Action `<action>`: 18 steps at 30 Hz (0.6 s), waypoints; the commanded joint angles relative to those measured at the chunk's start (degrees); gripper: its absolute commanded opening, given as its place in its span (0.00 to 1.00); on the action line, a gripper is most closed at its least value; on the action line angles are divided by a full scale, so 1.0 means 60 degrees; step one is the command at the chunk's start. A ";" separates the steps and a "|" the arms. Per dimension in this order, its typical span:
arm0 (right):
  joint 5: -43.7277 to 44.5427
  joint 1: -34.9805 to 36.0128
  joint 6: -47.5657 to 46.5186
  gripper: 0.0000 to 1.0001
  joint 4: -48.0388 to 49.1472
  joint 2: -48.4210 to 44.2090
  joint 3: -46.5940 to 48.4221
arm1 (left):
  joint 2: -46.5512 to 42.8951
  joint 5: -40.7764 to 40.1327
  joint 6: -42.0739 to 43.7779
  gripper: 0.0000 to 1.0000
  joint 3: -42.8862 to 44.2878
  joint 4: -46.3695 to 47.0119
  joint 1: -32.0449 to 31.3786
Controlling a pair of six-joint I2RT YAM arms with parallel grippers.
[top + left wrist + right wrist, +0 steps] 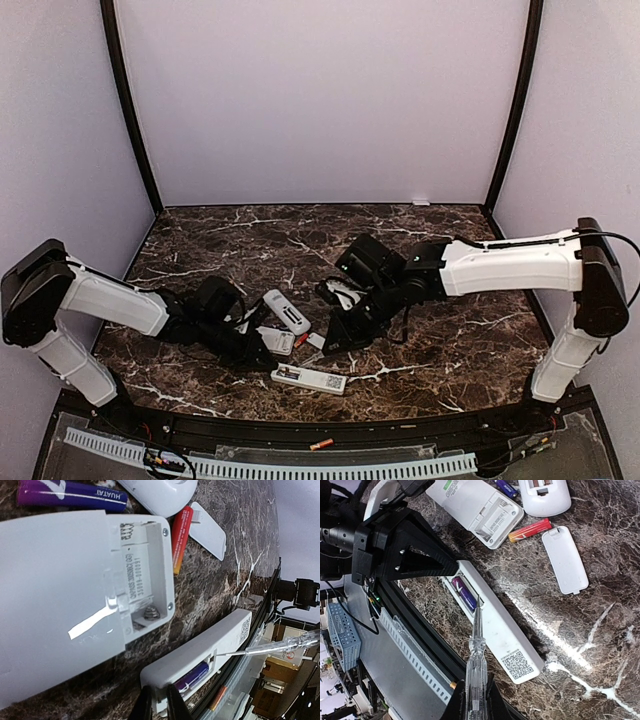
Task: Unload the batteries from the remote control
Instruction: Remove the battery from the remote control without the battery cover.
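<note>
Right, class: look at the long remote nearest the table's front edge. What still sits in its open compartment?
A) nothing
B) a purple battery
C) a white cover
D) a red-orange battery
B: in the right wrist view, a purple battery lies in the open bay of the remote, with the tip of the screwdriver held by the right gripper just beside it.

I work in a lab test booth, not a home. Plain lilac walls [320, 100] close the left, far and right sides, with black posts [130, 110] at the far corners. The dark marbled table [470, 340] has a slotted white cable duct [300, 467] and loose wires [165, 462] along its near edge. Beyond that stand a blue crate [342, 630] and brown boxes [277, 675].
</note>
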 commanded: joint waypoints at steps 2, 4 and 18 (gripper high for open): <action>-0.0753 -0.0105 -0.0576 0.00 0.0377 0.0104 -0.0013 | 0.0375 -0.0009 0.0334 0.11 0.0188 -0.0233 -0.0119; -0.0848 -0.0129 -0.0587 0.00 0.0431 0.0067 -0.0042 | 0.0346 -0.0025 0.0355 0.11 0.0201 -0.0269 -0.0123; -0.1053 -0.0290 -0.0871 0.00 0.0330 0.0633 -0.0101 | 0.0490 0.0027 0.0486 0.10 0.0304 -0.0353 -0.0119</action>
